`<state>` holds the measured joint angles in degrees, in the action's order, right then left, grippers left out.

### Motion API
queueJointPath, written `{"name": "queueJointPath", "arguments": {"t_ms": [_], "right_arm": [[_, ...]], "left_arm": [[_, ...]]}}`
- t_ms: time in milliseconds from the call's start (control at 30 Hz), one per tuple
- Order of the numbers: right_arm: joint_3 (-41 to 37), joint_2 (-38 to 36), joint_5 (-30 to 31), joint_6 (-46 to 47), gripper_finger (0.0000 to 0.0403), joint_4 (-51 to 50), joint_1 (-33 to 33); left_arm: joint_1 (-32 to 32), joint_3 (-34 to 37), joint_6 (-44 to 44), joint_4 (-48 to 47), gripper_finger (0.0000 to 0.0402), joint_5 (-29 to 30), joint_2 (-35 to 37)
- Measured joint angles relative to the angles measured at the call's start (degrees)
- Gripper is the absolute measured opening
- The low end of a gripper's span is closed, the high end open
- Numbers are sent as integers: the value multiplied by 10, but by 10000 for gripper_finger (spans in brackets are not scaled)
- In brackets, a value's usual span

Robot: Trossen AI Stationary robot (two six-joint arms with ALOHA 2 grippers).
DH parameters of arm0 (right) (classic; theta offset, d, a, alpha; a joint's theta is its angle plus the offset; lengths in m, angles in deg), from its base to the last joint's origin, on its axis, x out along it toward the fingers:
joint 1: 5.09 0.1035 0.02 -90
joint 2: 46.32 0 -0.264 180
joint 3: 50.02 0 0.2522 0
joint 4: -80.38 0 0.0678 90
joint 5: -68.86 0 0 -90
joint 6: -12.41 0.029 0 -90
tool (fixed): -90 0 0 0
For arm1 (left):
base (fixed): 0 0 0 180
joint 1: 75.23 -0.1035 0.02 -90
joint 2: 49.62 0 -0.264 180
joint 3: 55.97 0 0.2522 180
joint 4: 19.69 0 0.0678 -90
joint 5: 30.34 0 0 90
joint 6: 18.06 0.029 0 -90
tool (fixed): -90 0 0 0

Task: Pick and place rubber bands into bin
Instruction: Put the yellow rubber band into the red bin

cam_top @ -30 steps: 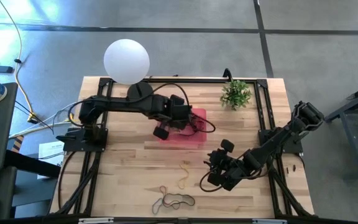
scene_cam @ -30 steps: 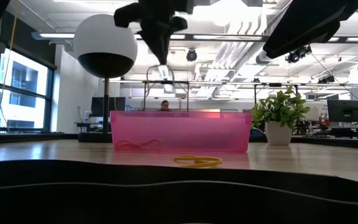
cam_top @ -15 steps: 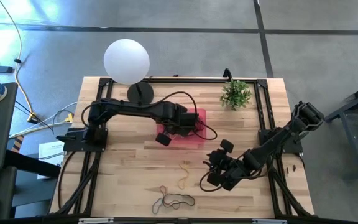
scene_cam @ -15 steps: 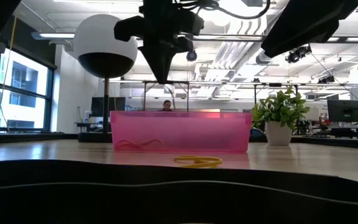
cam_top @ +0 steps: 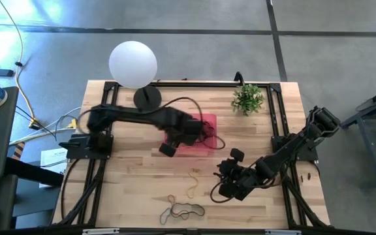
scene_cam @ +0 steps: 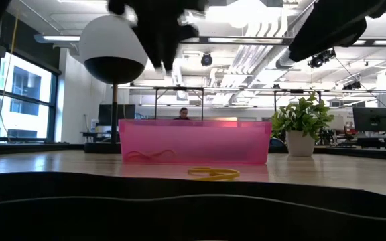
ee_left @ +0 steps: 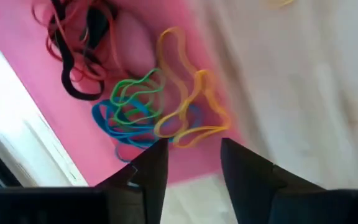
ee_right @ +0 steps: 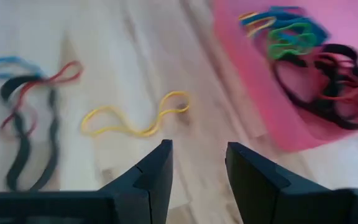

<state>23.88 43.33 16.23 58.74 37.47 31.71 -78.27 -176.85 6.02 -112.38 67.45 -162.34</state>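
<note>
Left tool (ee_left: 188, 168), spread and empty, over the bin (cam_top: 209, 121). Yellow rubber band (ee_right: 135, 118), at 6 o'clock from the bin on the counter (cam_top: 136, 183): light, floppy; pinch one strand. Right tool (ee_right: 197, 168) spread.

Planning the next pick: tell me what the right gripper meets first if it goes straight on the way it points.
Probably the loose yellow rubber band on the bare wooden table, which lies just ahead of the right gripper and its open fingers; depth is uncertain.
</note>
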Motion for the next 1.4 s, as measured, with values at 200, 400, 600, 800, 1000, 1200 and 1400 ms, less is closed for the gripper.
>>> {"name": "queueJointPath", "arguments": {"t_ms": [200, 400, 600, 800, 1000, 1200, 1400], "right_arm": [[0, 0, -83, -65, 139, 44, -25], [0, 15, -236, -104, 139, 105, -89], [0, 69, -355, -117, 139, 151, -134], [41, 151, -395, -135, 139, 154, -139], [94, 217, -349, -114, 139, 150, -142], [100, 217, -297, -19, 139, 130, -160], [100, 217, -301, -12, 139, 94, -166]], "left_arm": [[125, 0, -83, -8, 147, 66, 89], [274, -1, -219, -17, 147, 213, 158], [389, -1, -398, -106, 147, 347, 178], [473, 52, -517, -109, 147, 427, 191], [512, 152, -656, -111, 147, 434, 219], [545, 211, -764, -111, 147, 434, 226], [557, 226, -796, -111, 147, 434, 226]]}}
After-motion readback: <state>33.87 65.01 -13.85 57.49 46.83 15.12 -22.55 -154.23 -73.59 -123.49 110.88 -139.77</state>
